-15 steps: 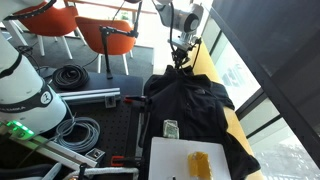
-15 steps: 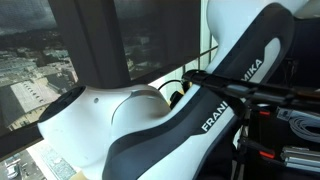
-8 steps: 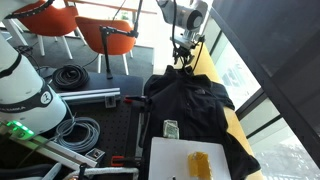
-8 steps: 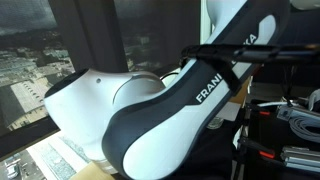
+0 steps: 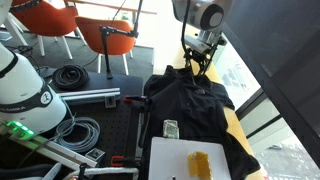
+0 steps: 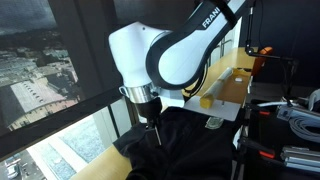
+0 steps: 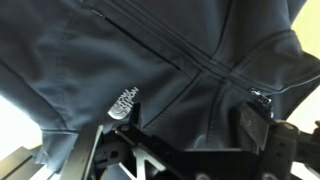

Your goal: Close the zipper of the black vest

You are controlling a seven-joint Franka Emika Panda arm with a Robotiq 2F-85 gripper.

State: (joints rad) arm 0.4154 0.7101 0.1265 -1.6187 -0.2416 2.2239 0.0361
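Observation:
The black vest lies spread on the table, collar end at the far side, and it also shows under the arm in an exterior view. My gripper hangs just above the collar end, also visible from the window side. In the wrist view the vest fills the frame, with a white logo. The zipper runs as a thin dark line diagonally across the fabric. My gripper is open, its fingers wide apart with only fabric below them.
A white board carrying a long pale object with a yellow end lies at the vest's near end, with a small object beside it. Orange chairs, coiled cables and a white robot base stand to one side. Windows border the table.
The jaws have opened from nearly shut. The arm has swung and lifted slightly off the collar end, uncovering the vest in the exterior view it had blocked.

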